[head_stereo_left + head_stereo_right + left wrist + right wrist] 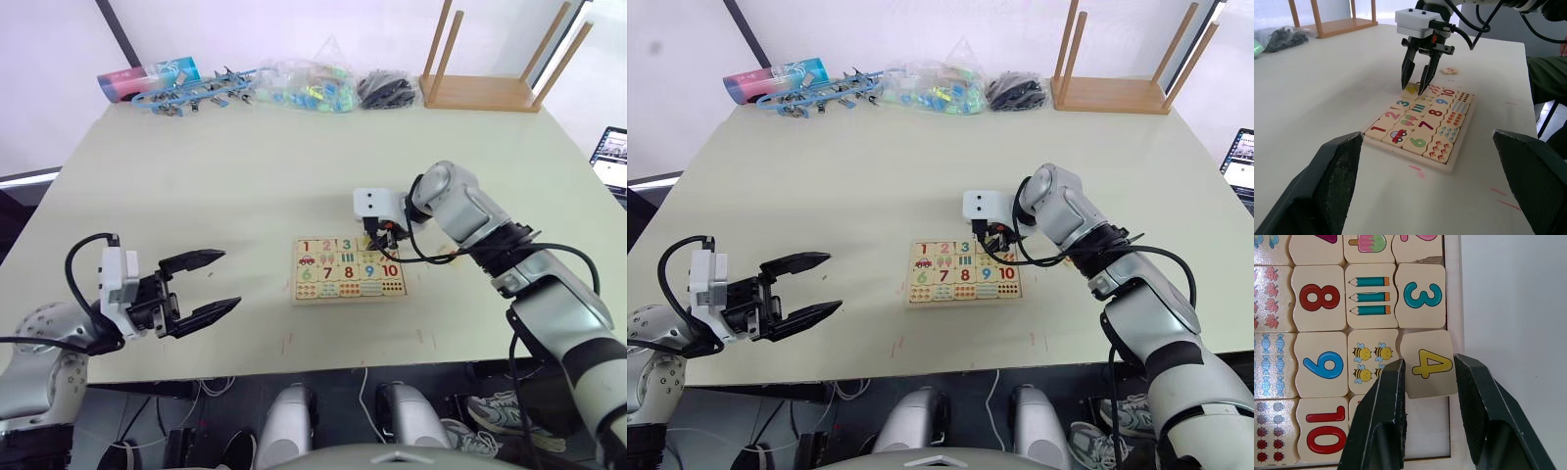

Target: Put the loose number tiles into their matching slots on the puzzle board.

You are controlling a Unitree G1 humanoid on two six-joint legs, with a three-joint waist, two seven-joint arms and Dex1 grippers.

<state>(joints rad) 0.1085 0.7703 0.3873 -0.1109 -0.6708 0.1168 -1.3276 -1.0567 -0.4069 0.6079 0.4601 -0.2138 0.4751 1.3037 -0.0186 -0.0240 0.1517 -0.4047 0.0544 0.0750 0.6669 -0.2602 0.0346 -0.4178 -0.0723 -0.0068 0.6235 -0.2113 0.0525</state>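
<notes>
At frame centre, the right gripper [1427, 369] stands over the puzzle board [345, 293], its narrowly parted fingers [1382, 401] gripping the yellow 4 tile [1429, 364], which lies slightly askew in its slot beside the seated 3 tile [1421, 294]. A loose 5 tile [1450, 70] lies on the table [216, 186] just beyond the board. At lower left the left gripper [217, 281] hovers wide open, holding nothing, well apart from the board.

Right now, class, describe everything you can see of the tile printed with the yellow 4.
The 4 tile is a small pale-wood square with rounded corners and a yellow, dark-outlined 4. It sits slightly askew at its slot beside the 3 tile, on the puzzle board, between the jaws of the right gripper, which grip it at both sides.
</notes>
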